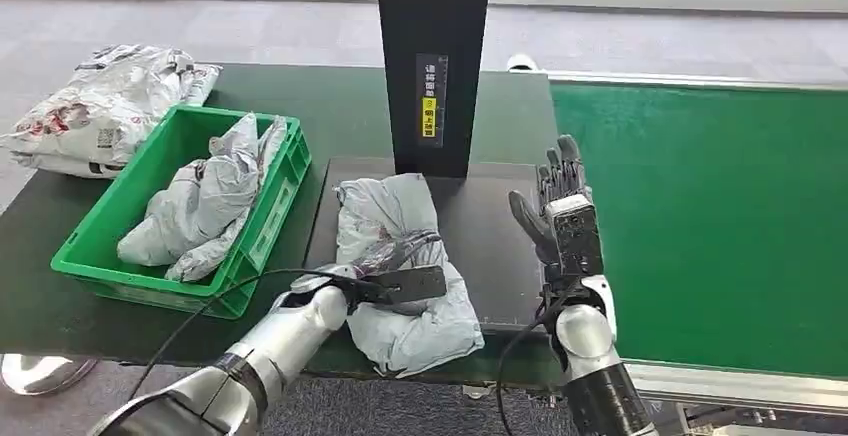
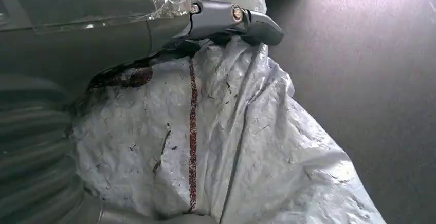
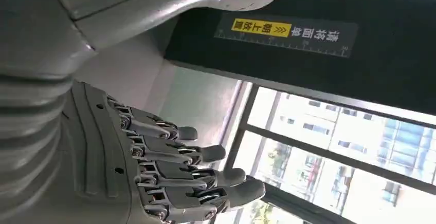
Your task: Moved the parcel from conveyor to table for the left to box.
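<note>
Crumpled grey plastic mailer parcel (image 1: 405,271) lying on the dark platform (image 1: 495,246) at centre frame, below the black post (image 1: 432,56). Left hand (image 1: 395,284) resting on top, grip not discernible. Right hand (image 1: 560,206) raised at centre right, fingers spread, empty. Likely light, soft, slippery; best pinched at a bunched fold toward green crate (image 1: 130,221).

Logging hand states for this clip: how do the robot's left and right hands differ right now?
The left hand lies on the grey parcel on the black pad; the right hand is raised upright, touching nothing. The left reaches flat across the parcel; the right has its fingers extended and apart. Only the right is held clear of the parcel.
</note>
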Robot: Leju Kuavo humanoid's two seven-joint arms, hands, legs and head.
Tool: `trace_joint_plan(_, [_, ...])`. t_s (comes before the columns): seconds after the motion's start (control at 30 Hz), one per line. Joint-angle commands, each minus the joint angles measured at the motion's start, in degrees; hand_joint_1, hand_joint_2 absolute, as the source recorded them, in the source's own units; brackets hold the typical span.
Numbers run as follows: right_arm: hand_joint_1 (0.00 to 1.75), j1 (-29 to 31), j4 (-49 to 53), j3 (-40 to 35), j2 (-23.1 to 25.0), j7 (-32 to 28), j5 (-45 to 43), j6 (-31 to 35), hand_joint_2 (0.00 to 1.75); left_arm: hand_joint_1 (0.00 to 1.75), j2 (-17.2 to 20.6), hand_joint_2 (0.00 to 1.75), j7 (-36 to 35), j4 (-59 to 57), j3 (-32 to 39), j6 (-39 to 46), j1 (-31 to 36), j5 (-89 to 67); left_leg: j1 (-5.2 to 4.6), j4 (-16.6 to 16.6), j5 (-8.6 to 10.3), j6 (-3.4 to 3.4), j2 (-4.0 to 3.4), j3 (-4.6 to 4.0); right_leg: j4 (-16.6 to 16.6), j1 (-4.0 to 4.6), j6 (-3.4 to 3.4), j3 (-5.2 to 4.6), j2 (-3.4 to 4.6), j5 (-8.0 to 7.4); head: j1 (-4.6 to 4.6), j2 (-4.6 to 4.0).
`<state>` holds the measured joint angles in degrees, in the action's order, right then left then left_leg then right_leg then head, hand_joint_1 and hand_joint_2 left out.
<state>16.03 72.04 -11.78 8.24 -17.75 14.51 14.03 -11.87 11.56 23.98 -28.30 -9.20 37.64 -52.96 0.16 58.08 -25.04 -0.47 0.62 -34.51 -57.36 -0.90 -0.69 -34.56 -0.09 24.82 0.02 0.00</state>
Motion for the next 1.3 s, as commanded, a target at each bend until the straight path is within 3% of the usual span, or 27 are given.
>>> trace_joint_plan(0.03, [0.0,1.7,-5.59,4.02,1.61,0.21,0.03,-0.34,1.75,0.1,1.07,1.75,-0.71,-8.21,-6.13,-1.72,0.66,-0.64,0.01,-0.09,-0.03,-0.02,-0.16,0.24,0.09,0.02,0.03,0.19,0.13,-0.03,0.0,0.0])
trace_joint_plan(0.43, [0.0,1.7,-5.59,4.02,1.61,0.21,0.03,-0.34,1.75,0.1,1.07,1.75,-0.71,-8.21,-6.13,-1.72,0.66,-0.64,-0.01,-0.13,-0.02,-0.03,-0.19,0.49,0.12,0.0,0.04,0.43,0.15,-0.04,0.0,0.0])
trace_joint_plan(0.47, [0.0,1.67,-5.44,4.05,1.6,0.2,0.07,-0.28,1.75,1.75,0.92,1.75,-1.16,-8.42,-5.71,-2.44,0.79,-0.27,0.0,-0.07,-0.04,-0.02,-0.14,0.46,0.07,0.0,0.02,0.42,0.11,-0.01,0.0,0.0])
trace_joint_plan(0.67, [0.0,-0.23,-3.62,4.57,1.36,0.49,0.9,-0.26,1.75,1.75,1.23,1.75,-1.95,-8.14,-5.52,-0.98,1.66,-2.0,-0.01,-0.09,-0.04,-0.02,-0.13,0.57,0.08,-0.01,0.02,0.54,0.09,0.0,0.0,0.0])
trace_joint_plan(0.87, [0.0,-5.83,4.93,5.79,0.55,1.04,0.98,-0.53,1.75,1.75,1.48,1.75,1.25,-1.94,0.98,11.18,5.76,1.26,0.02,-0.01,-0.01,-0.03,-0.03,0.46,0.03,0.02,0.04,0.43,-0.02,0.0,0.0,0.0])
trace_joint_plan(0.9, [0.0,-7.67,6.86,6.28,1.13,0.43,1.05,-0.29,1.75,1.75,2.59,1.75,-0.72,2.26,2.08,22.72,7.11,-0.85,0.04,-0.04,0.0,-0.04,-0.03,0.44,0.06,0.04,0.06,0.41,-0.04,-0.01,0.0,0.0])
trace_joint_plan(1.03, [0.0,-8.13,7.81,6.92,1.59,0.08,1.46,-0.49,1.75,1.75,4.51,1.75,-4.21,9.2,2.66,14.35,10.98,-4.06,0.09,0.13,0.0,-0.07,-0.01,0.11,-0.08,0.09,0.08,0.06,-0.03,-0.02,0.0,0.0])
trace_joint_plan(1.1, [0.0,-6.78,6.93,7.29,1.48,0.12,1.4,-0.51,1.75,1.75,4.29,1.75,-4.64,9.08,2.85,13.99,11.31,-4.84,0.09,0.16,0.03,-0.12,-0.01,-0.09,-0.14,0.11,0.12,-0.17,-0.02,-0.06,0.0,0.0])
trace_joint_plan(1.3, [0.0,-7.8,8.94,7.78,0.98,-0.01,1.44,-0.34,1.75,1.75,4.7,1.75,-5.87,15.78,5.79,29.17,10.98,-9.06,0.09,0.08,0.03,-0.07,-0.1,0.01,-0.02,0.11,0.09,-0.04,0.07,-0.07,0.0,0.0])
